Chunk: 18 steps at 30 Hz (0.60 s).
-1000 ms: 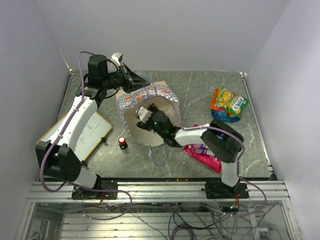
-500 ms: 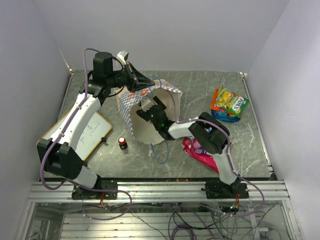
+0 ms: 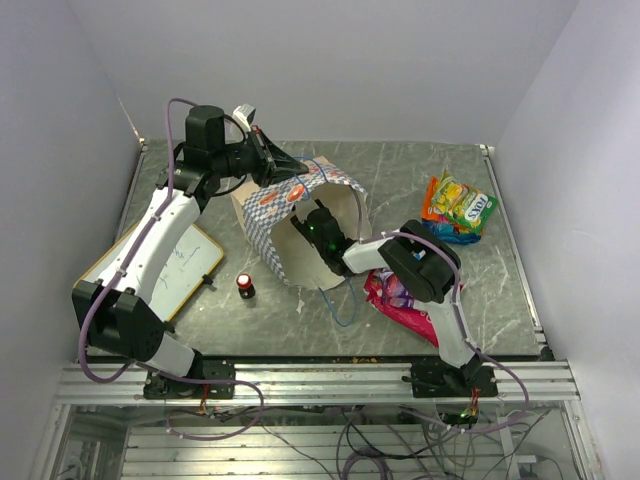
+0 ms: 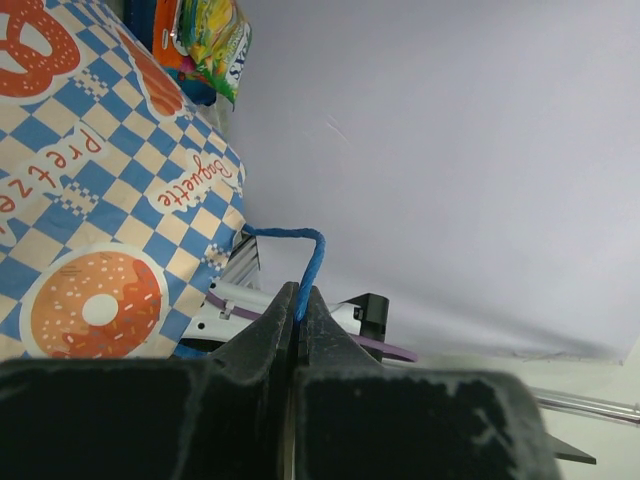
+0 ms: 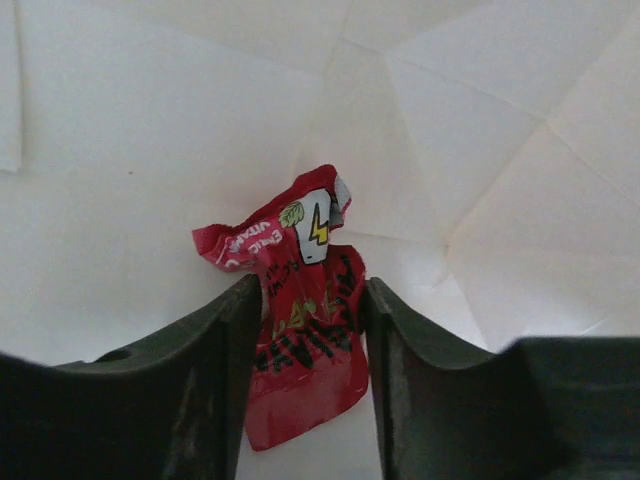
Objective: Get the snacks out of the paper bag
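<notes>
The paper bag (image 3: 268, 215) lies on its side, its mouth toward the front right. My left gripper (image 3: 276, 166) is shut on its blue cord handle (image 4: 312, 262) and holds the top edge up; the checkered band (image 4: 100, 200) fills the left part of the left wrist view. My right gripper (image 3: 312, 218) reaches into the bag's mouth. In the right wrist view it (image 5: 312, 292) is open, one finger on each side of a red snack packet (image 5: 300, 320) lying on the cream inner wall (image 5: 150, 150). Outside lie a pink packet (image 3: 402, 303) and green-orange packets (image 3: 458, 207), also in the left wrist view (image 4: 205, 40).
A small red-and-white capped bottle (image 3: 244, 285) stands just left of the bag's mouth. A whiteboard (image 3: 165, 268) lies at the left under my left arm. The bag's second blue cord (image 3: 340, 305) trails on the table in front. White walls close the sides and back.
My right gripper has pushed deeper into the bag. My left gripper has kept the handle at about the same height, and the bag's mouth has shifted slightly right.
</notes>
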Tool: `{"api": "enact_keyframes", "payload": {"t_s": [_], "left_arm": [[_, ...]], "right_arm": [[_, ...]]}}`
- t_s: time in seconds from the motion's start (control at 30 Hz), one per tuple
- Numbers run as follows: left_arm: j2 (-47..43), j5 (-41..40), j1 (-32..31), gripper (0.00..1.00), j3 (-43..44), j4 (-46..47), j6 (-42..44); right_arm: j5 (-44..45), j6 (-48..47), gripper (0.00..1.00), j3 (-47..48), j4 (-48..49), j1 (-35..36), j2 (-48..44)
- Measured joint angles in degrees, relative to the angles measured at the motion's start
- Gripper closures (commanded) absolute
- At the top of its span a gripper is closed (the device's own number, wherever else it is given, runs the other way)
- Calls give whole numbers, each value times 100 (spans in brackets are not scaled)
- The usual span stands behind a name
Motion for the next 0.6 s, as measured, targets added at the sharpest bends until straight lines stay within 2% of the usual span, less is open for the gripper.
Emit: {"api": "enact_keyframes", "payload": {"t_s": [0.13,0.27,0.6], "left_arm": [[0,-2,0,93,0,-2,-2],[0,-2,0,93,2,-46,22],[0,-2,0,93,2,-79,61]], "right_arm": [[-190,22,75,-90,44,0,-35],[-365,17,85,-212,66,0,-129],[-737,-17,92,-782,-107,59,-743]]}}
